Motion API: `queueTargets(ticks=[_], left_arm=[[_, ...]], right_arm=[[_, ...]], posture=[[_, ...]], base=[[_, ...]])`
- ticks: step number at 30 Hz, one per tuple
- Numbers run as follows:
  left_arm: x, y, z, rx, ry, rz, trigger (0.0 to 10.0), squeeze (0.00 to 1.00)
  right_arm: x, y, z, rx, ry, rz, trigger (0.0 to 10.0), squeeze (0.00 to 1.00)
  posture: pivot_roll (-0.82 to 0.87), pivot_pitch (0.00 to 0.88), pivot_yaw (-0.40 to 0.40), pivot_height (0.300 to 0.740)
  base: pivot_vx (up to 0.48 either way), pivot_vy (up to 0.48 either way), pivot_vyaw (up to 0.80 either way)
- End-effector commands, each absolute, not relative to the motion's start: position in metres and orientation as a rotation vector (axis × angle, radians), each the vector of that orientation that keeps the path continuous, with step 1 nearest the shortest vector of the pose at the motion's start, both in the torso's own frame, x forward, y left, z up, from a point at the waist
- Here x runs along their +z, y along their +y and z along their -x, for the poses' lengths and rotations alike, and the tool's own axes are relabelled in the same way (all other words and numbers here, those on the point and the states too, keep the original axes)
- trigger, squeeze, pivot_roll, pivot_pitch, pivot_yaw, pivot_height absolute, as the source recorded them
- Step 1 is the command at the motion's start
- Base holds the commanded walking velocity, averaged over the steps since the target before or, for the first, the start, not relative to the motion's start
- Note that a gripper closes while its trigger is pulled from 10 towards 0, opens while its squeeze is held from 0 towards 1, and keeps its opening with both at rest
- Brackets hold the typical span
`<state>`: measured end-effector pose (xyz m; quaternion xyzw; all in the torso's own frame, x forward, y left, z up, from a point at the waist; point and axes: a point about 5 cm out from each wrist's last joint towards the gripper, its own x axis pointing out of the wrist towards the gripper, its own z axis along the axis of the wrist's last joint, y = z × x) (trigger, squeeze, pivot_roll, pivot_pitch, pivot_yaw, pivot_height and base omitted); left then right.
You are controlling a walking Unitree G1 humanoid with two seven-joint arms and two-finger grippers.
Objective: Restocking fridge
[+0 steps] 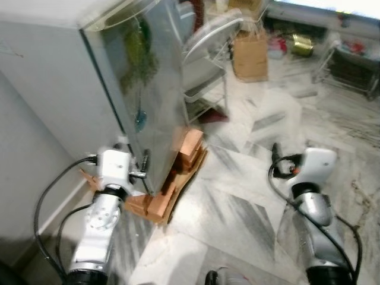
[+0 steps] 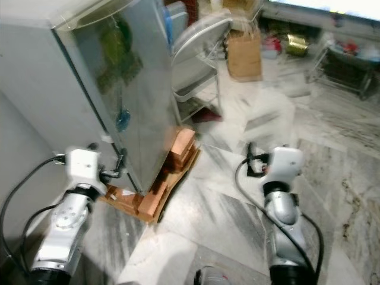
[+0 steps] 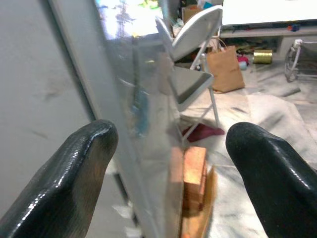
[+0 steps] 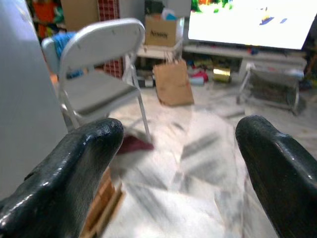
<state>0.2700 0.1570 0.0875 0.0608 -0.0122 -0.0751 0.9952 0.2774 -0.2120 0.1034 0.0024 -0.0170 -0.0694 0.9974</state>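
The fridge (image 1: 130, 89) stood upright just ahead of the left gripper (image 3: 168, 183), far nearer than the right gripper (image 4: 173, 183); both gaped wide, holding nothing.

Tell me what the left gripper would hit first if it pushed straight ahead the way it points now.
Probably the fridge: its front corner edge sits between the open left gripper's fingers. Depth is unclear; wooden blocks lie beyond.

Spread black fingers (image 3: 74, 183) frame the fridge (image 3: 119, 114) edge and folding chair (image 3: 190, 54).
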Motion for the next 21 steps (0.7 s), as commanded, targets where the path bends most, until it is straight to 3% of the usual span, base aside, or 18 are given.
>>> queueTargets(ticks=[1,7,15,21], left_arm=[[0.087,0.171,-0.268,-0.112,-0.011,-0.129,10.0,0.00],[0.082,0.174,-0.264,-0.076,0.019,-0.091,10.0,0.00],[0.073,0.180,-0.244,-0.078,0.056,-0.108,10.0,0.00],[0.073,0.182,-0.241,-0.110,0.065,-0.076,10.0,0.00]], right_arm=[[0.108,-0.202,-0.281,-0.107,-0.054,-0.019,10.0,0.00],[0.105,-0.200,-0.278,-0.104,-0.044,-0.015,10.0,0.00],[0.090,-0.200,-0.265,-0.103,0.017,-0.021,10.0,0.00],[0.086,-0.196,-0.263,-0.085,0.032,-0.012,10.0,0.00]], posture=[[0.04,0.094,0.008,0.740],[0.04,0.096,0.002,0.740],[0.05,0.092,-0.022,0.740],[0.05,0.088,-0.026,0.740]], base=[[0.352,0.326,0.00],[0.268,0.373,0.00],[0.000,0.000,0.00],[0.000,0.000,-0.80]])
